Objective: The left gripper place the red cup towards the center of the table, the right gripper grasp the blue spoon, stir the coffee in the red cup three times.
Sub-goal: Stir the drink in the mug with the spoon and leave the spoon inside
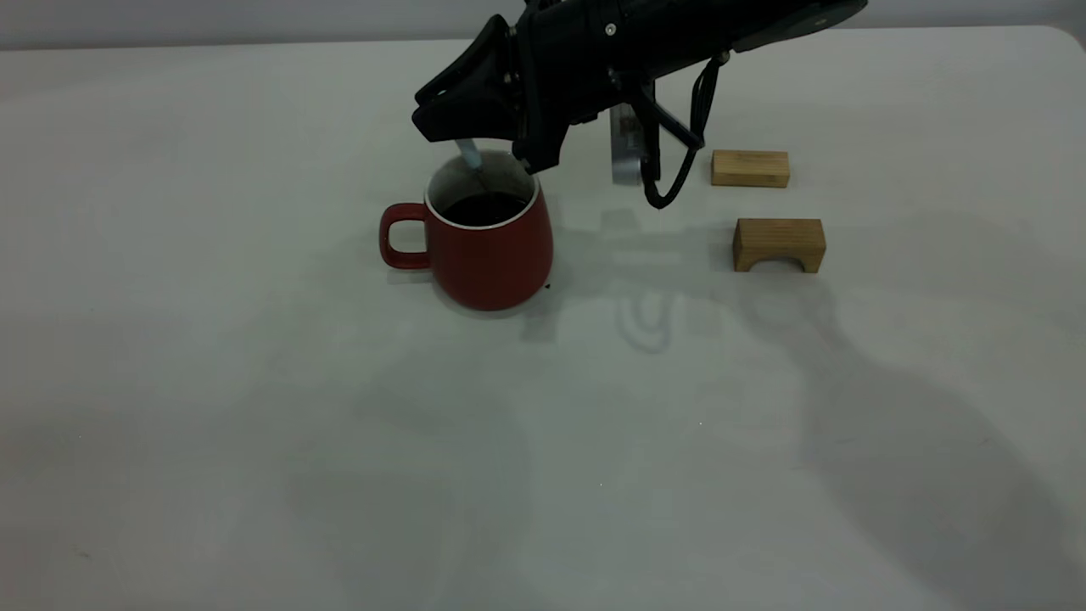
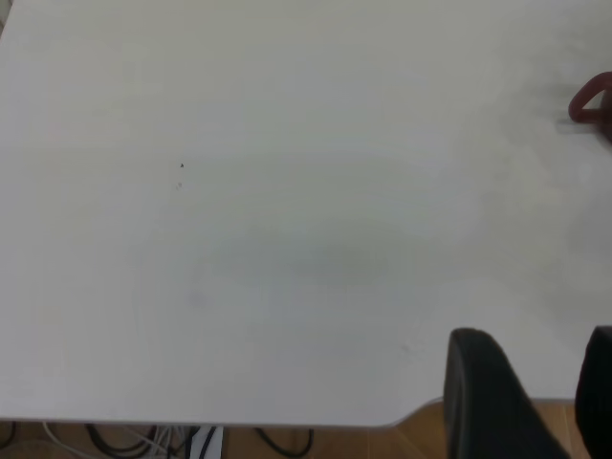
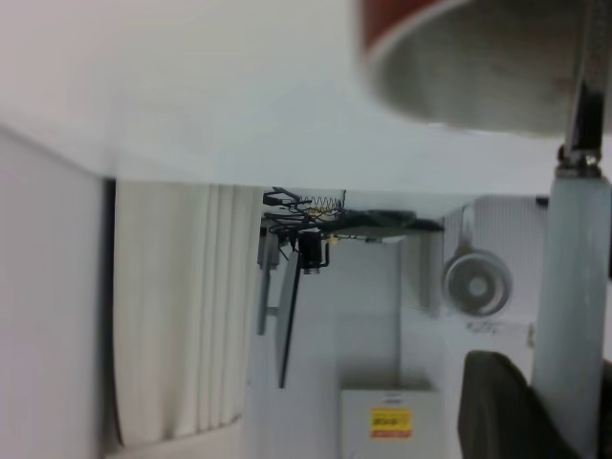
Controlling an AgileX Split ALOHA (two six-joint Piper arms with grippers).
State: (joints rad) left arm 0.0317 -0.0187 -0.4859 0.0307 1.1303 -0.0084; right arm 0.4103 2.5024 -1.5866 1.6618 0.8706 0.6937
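The red cup (image 1: 492, 255) stands upright on the table (image 1: 254, 382), handle pointing left, with dark coffee (image 1: 484, 208) inside. Directly above its rim, my right gripper (image 1: 475, 140) is shut on the blue spoon (image 1: 469, 154), which points down into the cup. The right wrist view shows the pale blue handle (image 3: 571, 287) running from beside a finger (image 3: 497, 406) to the cup's white inside (image 3: 478, 76). My left gripper (image 2: 540, 382) is outside the exterior view. It hangs open over the table's edge with nothing between its fingers (image 2: 488, 402), and the cup's handle (image 2: 591, 100) shows far off.
Two wooden blocks lie to the right of the cup: a flat one (image 1: 750, 168) and an arch-shaped one (image 1: 779, 244). A black cable loop (image 1: 670, 182) dangles under the right arm between cup and blocks.
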